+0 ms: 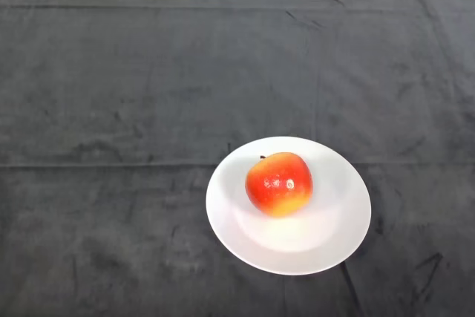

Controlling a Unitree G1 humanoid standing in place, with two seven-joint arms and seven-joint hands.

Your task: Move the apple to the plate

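On the left, the tabletop [104, 109] shows only its dark cloth, creased in long lines across its width. No part of the robot appears in the head view, so there is nothing to tell of how its hand stands.

Right of centre and toward the near edge sits the white plate [226, 217]. The apple [279, 183], red going yellow at its lower side, rests on the plate, a little toward the far rim from the middle, its dark stem end turned up and to the left.

Judged from this, the move looks finished, and the apple sits well inside the rim. Doing the step well now means leaving the fruit alone and keeping the arm clear, so it does not roll.
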